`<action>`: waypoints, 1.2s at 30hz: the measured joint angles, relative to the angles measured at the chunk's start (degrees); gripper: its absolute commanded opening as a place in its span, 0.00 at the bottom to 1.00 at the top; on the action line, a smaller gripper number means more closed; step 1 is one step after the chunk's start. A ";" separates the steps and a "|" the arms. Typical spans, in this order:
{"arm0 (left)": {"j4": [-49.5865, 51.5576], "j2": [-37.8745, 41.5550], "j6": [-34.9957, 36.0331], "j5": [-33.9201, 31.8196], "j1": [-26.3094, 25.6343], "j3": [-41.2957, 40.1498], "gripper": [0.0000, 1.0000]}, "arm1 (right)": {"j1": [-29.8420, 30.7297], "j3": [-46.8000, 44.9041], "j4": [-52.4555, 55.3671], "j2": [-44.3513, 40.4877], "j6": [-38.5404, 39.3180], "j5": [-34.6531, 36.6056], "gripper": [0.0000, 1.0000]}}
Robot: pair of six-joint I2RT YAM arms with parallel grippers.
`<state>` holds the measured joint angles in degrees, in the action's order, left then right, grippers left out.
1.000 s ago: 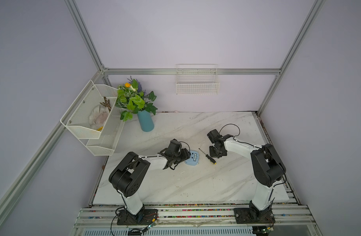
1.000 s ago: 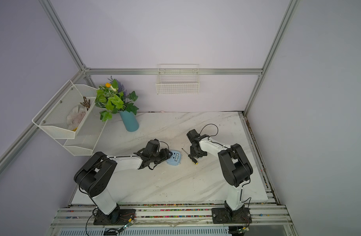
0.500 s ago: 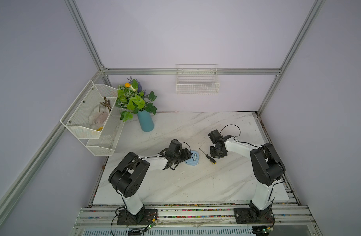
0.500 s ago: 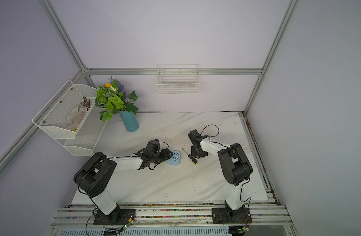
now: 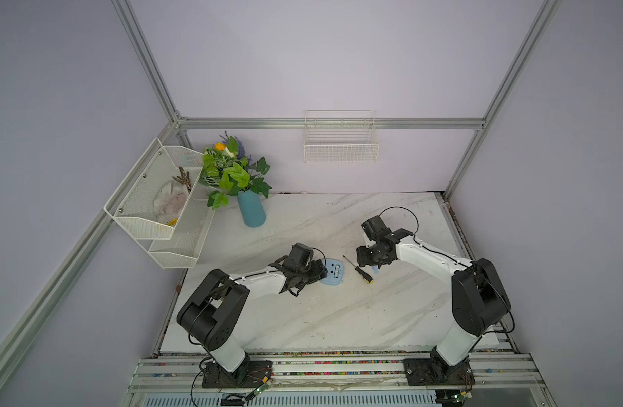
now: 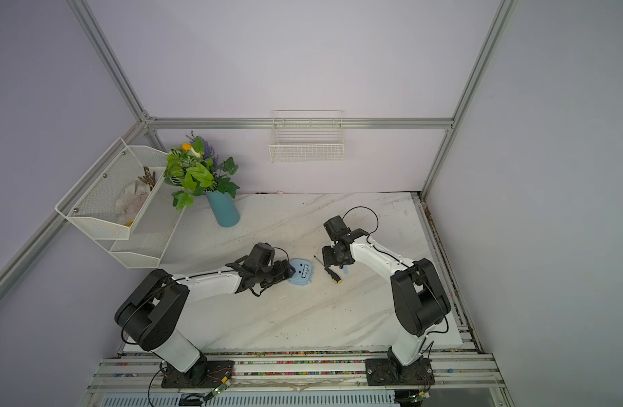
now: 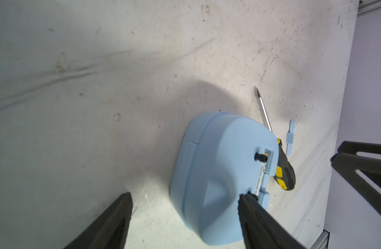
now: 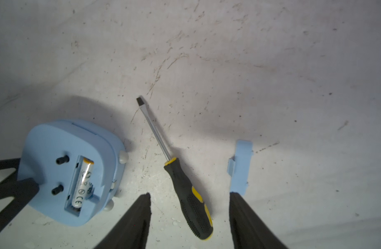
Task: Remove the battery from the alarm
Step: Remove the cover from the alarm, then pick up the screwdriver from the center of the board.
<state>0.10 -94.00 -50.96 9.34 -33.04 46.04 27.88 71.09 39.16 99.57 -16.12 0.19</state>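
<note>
The light-blue alarm [image 5: 330, 278] [image 6: 297, 279] [image 8: 45, 142] lies face down on the marble table, its back compartment uncovered. The battery [image 8: 84, 183] [image 5: 337, 270] lies inside that compartment. My left gripper [image 7: 185, 195] [image 5: 320, 273] is open at the alarm's near edge, with one fingertip [image 7: 247, 200] over the blue back [image 7: 219, 151] beside the compartment and the other over bare table. My right gripper [image 8: 190, 195] [image 5: 370, 264] is open. The screwdriver [image 8: 189, 200] [image 5: 359, 271] lies flat between its fingers, and neither finger touches it.
A loose blue battery cover [image 8: 241, 168] [image 5: 375, 269] lies just past the screwdriver, by one right fingertip. A teal vase of plants [image 5: 252, 211] stands at the back left beside a white mesh shelf [image 5: 155, 204]. A wire basket [image 5: 341, 148] hangs on the back wall.
My right gripper has opened from shut above the screwdriver. The left jaws have spread a little wider. The alarm and the screwdriver lie where they were.
</note>
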 measured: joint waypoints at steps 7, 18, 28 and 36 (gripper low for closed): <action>4.92 3.23 0.22 -1.42 0.63 -0.76 0.83 | 1.53 0.00 1.77 3.89 4.74 -0.59 0.71; 7.15 4.39 0.66 -1.90 0.79 -0.76 0.83 | 3.10 0.00 3.56 8.02 7.19 1.27 0.61; 7.30 4.39 1.05 -1.90 0.79 -0.76 0.83 | 3.17 3.48 4.22 10.43 7.50 2.23 0.47; 7.34 4.39 1.11 -1.88 0.87 -0.76 0.83 | 3.41 3.61 4.68 11.10 7.30 2.75 0.19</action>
<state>7.44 -89.60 -49.84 7.46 -32.16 45.28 31.29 74.70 43.83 110.67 -8.82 2.94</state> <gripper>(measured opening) 0.832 0.252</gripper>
